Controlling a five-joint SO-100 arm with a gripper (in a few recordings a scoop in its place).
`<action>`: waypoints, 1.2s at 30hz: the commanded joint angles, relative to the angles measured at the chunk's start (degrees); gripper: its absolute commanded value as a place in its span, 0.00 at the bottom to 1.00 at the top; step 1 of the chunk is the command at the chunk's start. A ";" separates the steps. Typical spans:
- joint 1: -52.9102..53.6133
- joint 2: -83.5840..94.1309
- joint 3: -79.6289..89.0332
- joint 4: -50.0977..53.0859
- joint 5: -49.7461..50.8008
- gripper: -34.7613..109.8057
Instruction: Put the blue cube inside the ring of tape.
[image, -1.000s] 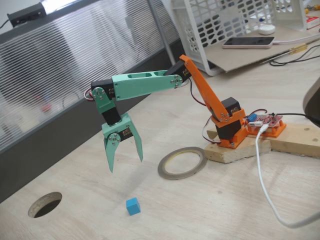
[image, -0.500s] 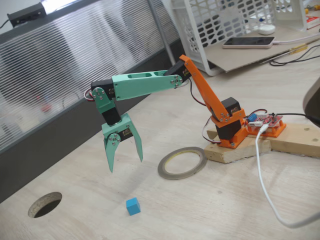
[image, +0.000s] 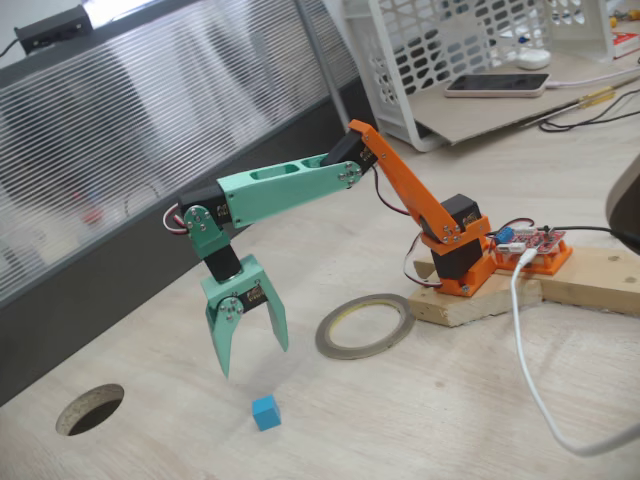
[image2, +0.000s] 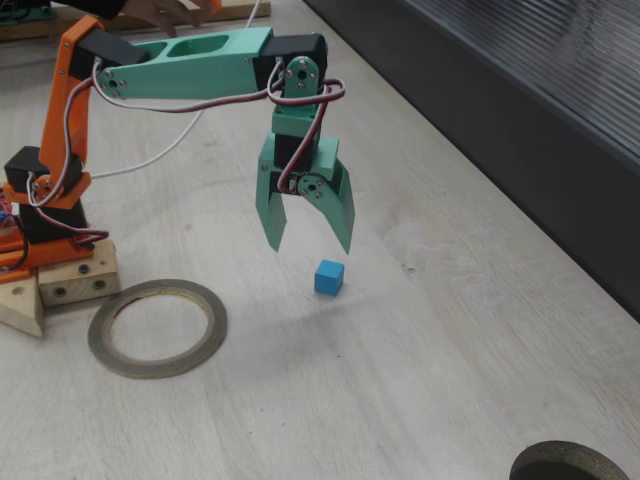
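The blue cube (image: 265, 412) (image2: 329, 278), a small plain sky-blue block, lies loose on the wooden table (image: 420, 420), well outside the ring of tape (image: 365, 325) (image2: 157, 328), which sits at about two o'clock from it in the fixed view with the basket. Nothing is grasped yet; pickup, carry and release all remain. The gripper (image: 254, 360) (image2: 311, 241) hangs just above the cube, jaws spread and empty.

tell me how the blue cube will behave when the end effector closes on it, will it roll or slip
The blue cube has flat faces and rests on one, so it probably won't roll. It looks solid and rigid, so it should not squash. It is much smaller than the open end effector, and its faces look plain and smooth, so an off-centre squeeze might twist it or let it slip on the table.
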 joint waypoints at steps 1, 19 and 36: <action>-0.70 0.79 -1.05 0.26 0.35 0.65; -0.26 -7.12 -3.96 0.18 0.70 0.65; -0.18 -16.61 -16.44 0.35 0.88 0.65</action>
